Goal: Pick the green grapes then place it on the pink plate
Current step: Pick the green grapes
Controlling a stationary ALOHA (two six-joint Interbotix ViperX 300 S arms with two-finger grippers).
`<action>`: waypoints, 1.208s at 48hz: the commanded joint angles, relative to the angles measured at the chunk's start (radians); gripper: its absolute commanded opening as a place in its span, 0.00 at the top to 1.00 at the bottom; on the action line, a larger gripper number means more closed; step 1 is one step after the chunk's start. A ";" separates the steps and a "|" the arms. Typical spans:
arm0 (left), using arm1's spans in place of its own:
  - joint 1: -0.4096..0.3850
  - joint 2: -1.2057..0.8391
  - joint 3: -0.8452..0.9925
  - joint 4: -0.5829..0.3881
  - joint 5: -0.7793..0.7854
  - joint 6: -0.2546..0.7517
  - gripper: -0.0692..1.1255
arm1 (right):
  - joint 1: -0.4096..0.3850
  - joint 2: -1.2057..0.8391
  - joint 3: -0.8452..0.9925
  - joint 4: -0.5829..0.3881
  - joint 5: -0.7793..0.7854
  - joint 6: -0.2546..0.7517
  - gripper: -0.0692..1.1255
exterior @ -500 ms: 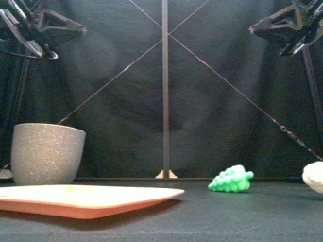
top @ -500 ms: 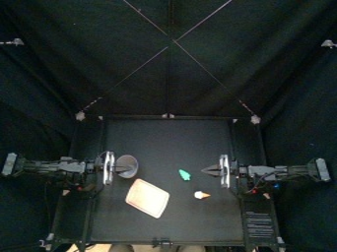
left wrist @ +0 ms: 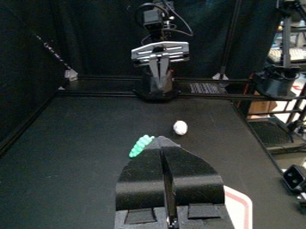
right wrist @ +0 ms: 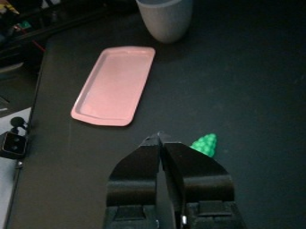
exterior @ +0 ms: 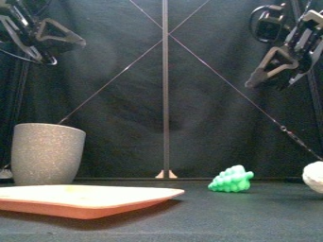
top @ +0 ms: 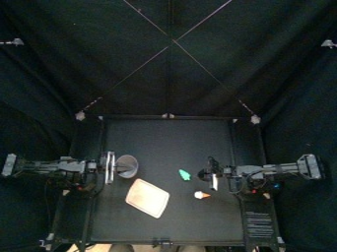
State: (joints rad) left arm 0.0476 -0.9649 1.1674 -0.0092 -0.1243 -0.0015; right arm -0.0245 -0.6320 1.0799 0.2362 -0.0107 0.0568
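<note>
The green grapes [top: 186, 175] [exterior: 231, 180] lie on the black table right of the middle. The pink plate [top: 148, 198] [exterior: 82, 199] lies flat at the front left of them, with nothing on it. My right gripper [top: 207, 173] [exterior: 262, 74] hangs high above the table just right of the grapes, tilted down, jaws shut and holding nothing. In the right wrist view the grapes [right wrist: 205, 143] show just beside the shut gripper [right wrist: 159, 140], and the plate [right wrist: 114, 83] lies beyond. My left gripper [top: 118, 167] [left wrist: 165, 150] rests shut at the left, raised.
A tall grey speckled cup [top: 128, 165] [exterior: 48, 153] stands behind the plate, close to the left gripper. A small white toy [top: 200, 195] [exterior: 314, 176] lies in front of the grapes toward the right. Bare table spreads behind the grapes.
My right arm has reached inward toward the grapes and its gripper has tipped downward. The left arm has barely shifted. Nothing on the table has moved.
</note>
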 commanded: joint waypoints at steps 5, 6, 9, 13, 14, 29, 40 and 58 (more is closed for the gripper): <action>0.005 0.003 -0.005 -0.018 -0.003 0.000 0.84 | -0.029 0.143 -0.060 0.133 -0.003 -0.003 0.16; 0.003 0.003 -0.005 -0.021 -0.005 0.000 0.84 | -0.034 0.156 -0.061 0.135 -0.003 -0.003 0.12; 0.005 0.003 -0.003 -0.026 -0.003 0.000 0.84 | -0.046 0.198 -0.064 0.140 -0.003 -0.002 0.05; 0.005 0.003 -0.002 -0.028 -0.005 0.000 0.84 | -0.054 0.256 -0.072 0.147 -0.003 -0.002 0.05; 0.005 0.003 0.000 -0.029 -0.005 0.000 0.84 | -0.055 0.273 -0.077 0.150 -0.003 -0.002 0.06; 0.009 0.003 0.015 -0.032 -0.006 -0.002 0.84 | -0.104 0.482 -0.169 0.147 0.005 -0.003 0.07; 0.003 0.003 0.020 -0.077 -0.015 0.000 0.84 | -0.144 0.578 -0.216 0.124 0.038 -0.005 0.08; -0.003 0.003 0.023 -0.086 -0.038 0.000 0.84 | -0.144 0.640 -0.252 0.112 0.086 -0.003 0.24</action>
State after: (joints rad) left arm 0.0476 -0.9649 1.2026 -0.0951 -0.1534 -0.0015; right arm -0.1687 0.0245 0.8452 0.3482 0.0752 0.0552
